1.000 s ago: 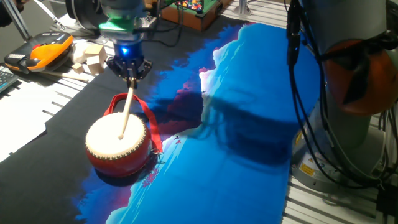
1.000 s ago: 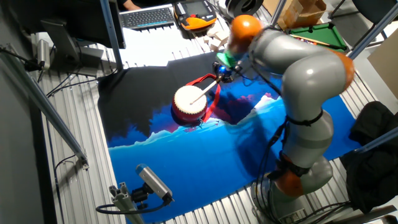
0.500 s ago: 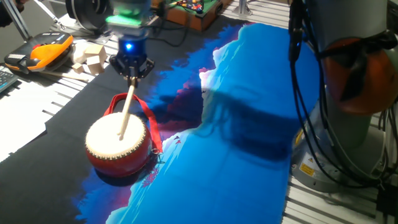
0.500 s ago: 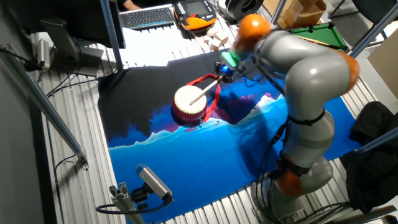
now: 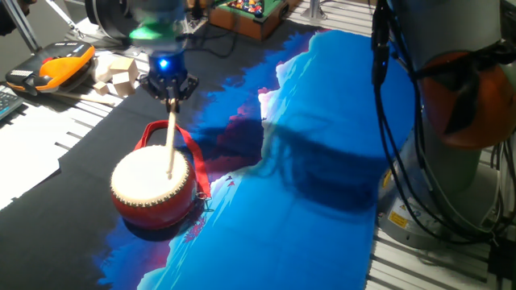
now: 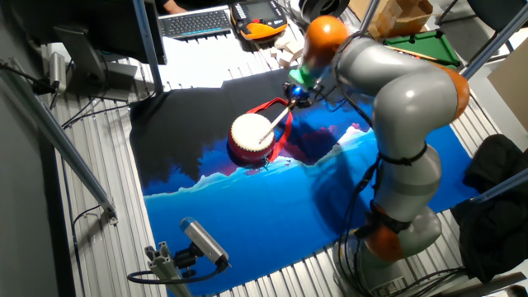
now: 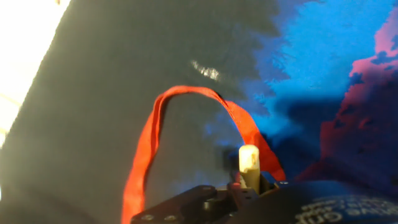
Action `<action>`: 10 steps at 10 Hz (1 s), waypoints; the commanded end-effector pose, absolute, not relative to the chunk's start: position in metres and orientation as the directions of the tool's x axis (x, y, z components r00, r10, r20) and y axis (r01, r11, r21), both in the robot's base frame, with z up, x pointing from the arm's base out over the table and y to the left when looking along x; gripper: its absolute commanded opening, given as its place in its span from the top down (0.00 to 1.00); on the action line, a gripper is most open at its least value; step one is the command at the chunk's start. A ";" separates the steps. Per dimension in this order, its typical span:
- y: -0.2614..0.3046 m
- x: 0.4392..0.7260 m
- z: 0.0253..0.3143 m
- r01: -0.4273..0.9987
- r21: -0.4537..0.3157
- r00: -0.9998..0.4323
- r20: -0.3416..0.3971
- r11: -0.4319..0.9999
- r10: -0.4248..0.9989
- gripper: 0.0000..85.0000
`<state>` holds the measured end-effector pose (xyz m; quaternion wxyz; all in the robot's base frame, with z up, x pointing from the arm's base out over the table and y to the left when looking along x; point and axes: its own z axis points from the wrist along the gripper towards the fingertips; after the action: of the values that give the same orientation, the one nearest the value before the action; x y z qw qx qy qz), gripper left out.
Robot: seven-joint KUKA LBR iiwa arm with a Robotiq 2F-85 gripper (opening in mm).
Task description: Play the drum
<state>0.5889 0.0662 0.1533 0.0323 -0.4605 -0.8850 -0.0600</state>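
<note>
Above the far edge of the drum [image 5: 153, 187], I see the fingers [image 5: 168, 89] clamped on the upper end of the thin wooden stick [image 5: 171, 141], which slopes down from them over the cream skin head. Against the fixed views of half a second ago, the stick's lower tip has swung across the head toward the blue side of the cloth [image 5: 339, 121], and the stick now runs nearly straight down the picture where it leaned before. The hand above looks smeared with motion. The drum has not shifted: it sits on the desk [image 6: 99, 206] where the black part of the cloth meets the blue, its red strap [image 5: 184, 145] looped out behind it toward the fingers.

I cannot tell from any view whether the tip is touching the skin or just above it. In the hand view the drum itself is cut off; I get only the strap loop [image 7: 186, 124] lying on dark cloth and the stick's butt end [image 7: 249, 163] poking up between the finger bodies, everything soft and blurred.
</note>
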 end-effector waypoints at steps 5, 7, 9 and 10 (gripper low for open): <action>0.056 0.590 0.151 0.524 -0.025 -0.846 0.094 0.851 0.524 1.00; 0.047 0.592 0.149 0.416 -0.077 -0.904 0.073 0.906 0.422 1.00; 0.040 0.594 0.151 0.435 -0.072 -0.893 0.097 0.898 0.440 1.00; 0.040 0.594 0.151 0.454 -0.072 -0.883 0.094 0.888 0.459 0.80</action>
<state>0.5947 0.0399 0.1504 0.0533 -0.2372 -0.9697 0.0246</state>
